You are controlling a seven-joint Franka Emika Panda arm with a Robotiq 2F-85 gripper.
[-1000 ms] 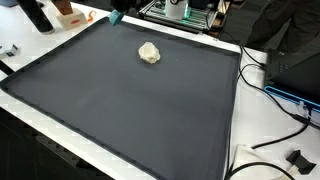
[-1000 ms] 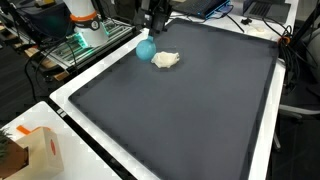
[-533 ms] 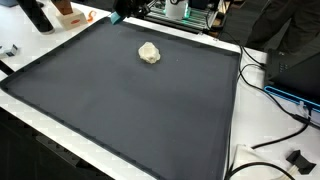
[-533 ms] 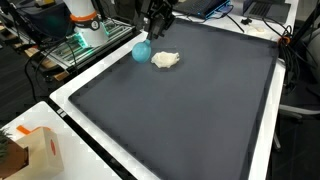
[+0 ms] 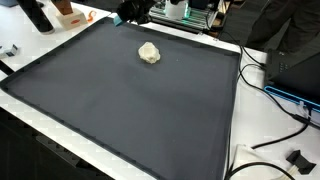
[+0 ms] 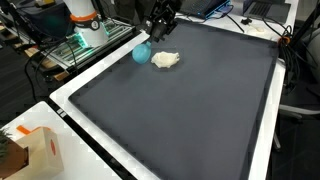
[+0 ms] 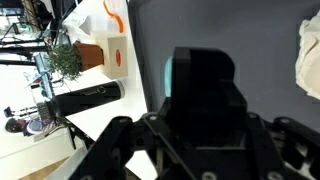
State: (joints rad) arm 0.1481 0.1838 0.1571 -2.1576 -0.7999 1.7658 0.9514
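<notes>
Hand [image 6: 157, 34] hangs over the far corner of the black mat [image 6: 200, 115] on the table [image 6: 62, 102]. Fingers point down at a slant. Can't tell how far apart they are: both exterior views are too small and dark, and in the wrist view the hand's own body blocks the tips.

Teal ball [image 6: 142, 52] hangs above the mat just below the hand, nearest thing to it. They look in contact, the ball held. In the wrist view only a sliver of teal shows, behind the hand's body.

Crumpled cream lump [image 6: 166, 60] lies on the mat below and to one side of the ball, on its far side from the mat edge, near the hand and not held. It looks to be clear of the ball. In the wrist view it's cut off at the right edge.

Beyond the hand in the wrist view, off the mat: orange-and-white box [image 7: 112, 42], small potted plant [image 7: 66, 60], black cylinder [image 7: 85, 98] standing upright.
</notes>
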